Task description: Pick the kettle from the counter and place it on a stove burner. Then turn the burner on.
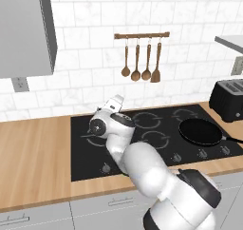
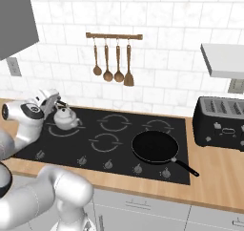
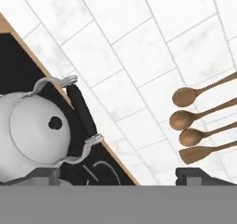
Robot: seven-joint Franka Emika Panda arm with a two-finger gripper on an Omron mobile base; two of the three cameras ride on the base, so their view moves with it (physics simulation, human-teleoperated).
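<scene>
Now I see the kettle point(image 2: 66, 117) standing on the stove burner point(image 2: 53, 128), my gripper point(image 3: 118, 174) released, jaws spread just above it.

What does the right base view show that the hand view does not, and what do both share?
Right base view alone: the black frying pan on the cooktop, the black toaster on the counter, and the cooktop's knobs.

Hand view alone: the kettle from close above, with its lid knob and arched handle, and the fingers at the bottom edge.

Both: the kettle on the cooktop, the hanging wooden spoons and the white tiled wall.
</scene>
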